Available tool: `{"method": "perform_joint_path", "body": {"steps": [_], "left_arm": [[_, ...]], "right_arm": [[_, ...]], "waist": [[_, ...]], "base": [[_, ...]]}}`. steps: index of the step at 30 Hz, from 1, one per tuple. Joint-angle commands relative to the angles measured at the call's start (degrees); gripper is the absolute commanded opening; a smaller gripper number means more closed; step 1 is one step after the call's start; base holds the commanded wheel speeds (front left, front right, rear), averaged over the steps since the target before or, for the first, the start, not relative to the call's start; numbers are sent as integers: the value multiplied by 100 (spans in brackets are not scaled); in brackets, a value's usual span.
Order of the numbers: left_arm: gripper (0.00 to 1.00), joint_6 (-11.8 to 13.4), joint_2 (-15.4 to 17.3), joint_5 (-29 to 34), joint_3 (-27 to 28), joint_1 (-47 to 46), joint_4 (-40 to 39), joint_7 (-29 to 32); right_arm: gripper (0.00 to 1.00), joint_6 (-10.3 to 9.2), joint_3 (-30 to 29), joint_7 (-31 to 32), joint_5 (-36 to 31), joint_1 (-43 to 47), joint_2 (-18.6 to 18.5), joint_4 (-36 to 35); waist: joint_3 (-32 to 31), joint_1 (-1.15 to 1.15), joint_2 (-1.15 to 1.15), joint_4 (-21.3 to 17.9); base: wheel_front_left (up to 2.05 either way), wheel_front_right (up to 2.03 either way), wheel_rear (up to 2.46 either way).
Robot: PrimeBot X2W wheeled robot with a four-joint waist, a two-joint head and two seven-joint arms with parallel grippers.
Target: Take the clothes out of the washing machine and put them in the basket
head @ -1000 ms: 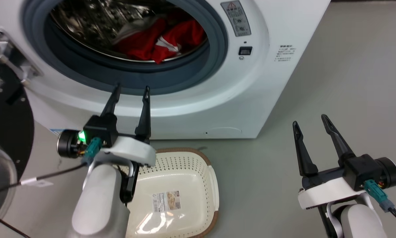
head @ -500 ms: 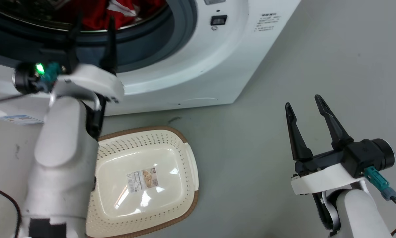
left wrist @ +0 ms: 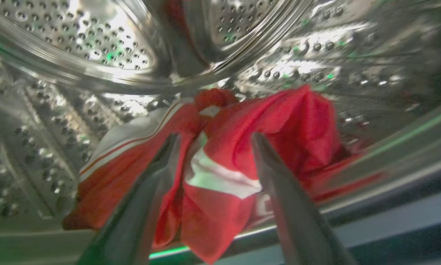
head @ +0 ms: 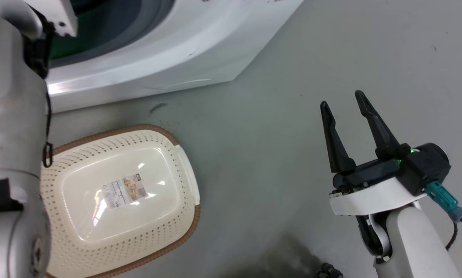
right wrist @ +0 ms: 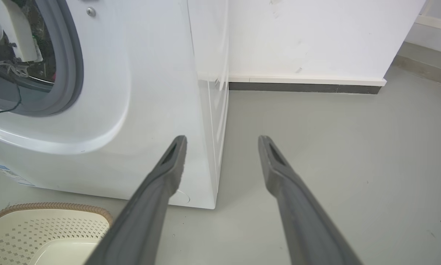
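Reach-in step: the left gripper (left wrist: 214,137) holds its fingers (left wrist: 146,191) apart before the soft red, white-trimmed fabric clothes (left wrist: 286,117); next it should probably close on them.

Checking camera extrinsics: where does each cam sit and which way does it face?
Head: looks down at basket and floor; left forearm, right gripper show.
Left wrist: inside the washing machine, facing the clothes; left gripper open.
Right wrist: low, faces washing machine front and wall; right gripper open.
Shared: head and right wrist see basket.
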Motion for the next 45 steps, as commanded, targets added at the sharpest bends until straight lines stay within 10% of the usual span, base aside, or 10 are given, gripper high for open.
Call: {"method": "perform_joint_path", "body": {"steps": [1,18,20,21,25,45], "left_arm": [[100,-21,121,-23,-16,-276,160,174],[100,-145,589,-359,-144,-1890,1482,2983],[15,-105,606,-408,-116,-1958,1537,3214],[0,-97,613,-411,-115,-1984,1539,3250],[0,-66,609,-500,-75,-1992,1565,3385],[0,120,164,-611,-202,52,1121,-543]], "right_arm": [[100,-4,42,-11,48,-130,8,-43],[100,-4,463,-11,473,-330,8,-14],[100,-4,489,-11,515,-334,8,-1],[100,-4,495,-11,531,-336,8,2],[100,-4,490,-11,552,-340,7,28],[100,-4,263,-11,228,-111,4,361]], "waist": [[229,-1,0,-196],[606,-1,0,-680],[605,-1,0,-705],[605,-1,0,-713],[562,-1,0,-702],[-615,-1,0,-225]], "base": [[0,0,0],[0,0,0],[0,0,0],[0,0,0],[0,0,0],[0,0,0]]}}
